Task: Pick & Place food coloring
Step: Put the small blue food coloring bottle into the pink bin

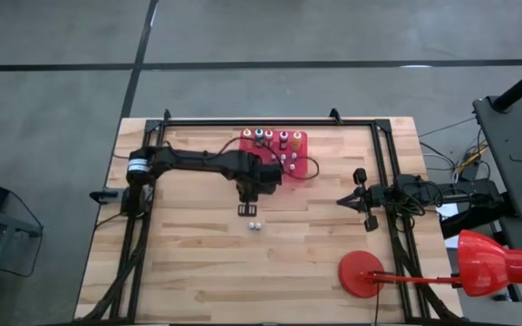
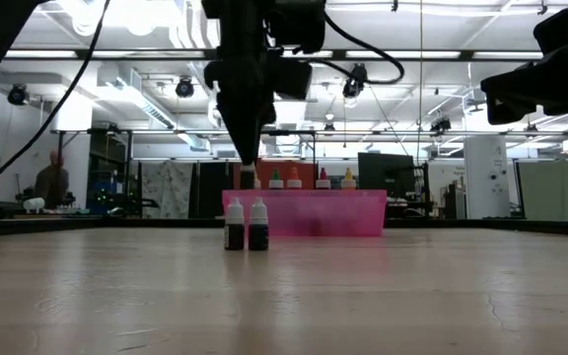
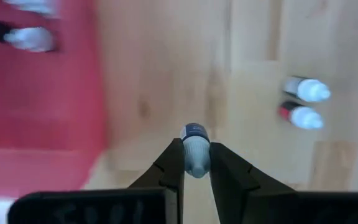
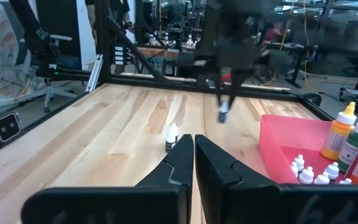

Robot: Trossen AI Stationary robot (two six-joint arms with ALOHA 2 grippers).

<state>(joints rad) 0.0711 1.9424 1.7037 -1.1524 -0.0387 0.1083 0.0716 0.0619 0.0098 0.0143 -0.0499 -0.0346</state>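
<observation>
My left gripper hangs over the table's middle, just near of the red tray, shut on a tiny food coloring bottle with a pale cap and a blue body. Two more small bottles stand upright side by side on the wood near it, and show in the low view as two bottles. Several taller and smaller bottles stand in the tray. My right gripper waits shut at the table's right side, holding nothing. My left gripper pinches the bottle's pale cap end between its two fingers, coming from above and pointing down. The blue body sticks out below the fingertips. The bottle hangs upright, lifted clear of the table.
A red round stand base lies at the near right corner. A black frame rail runs along the far edge behind the tray. Bare wood stretches across the near half of the table.
</observation>
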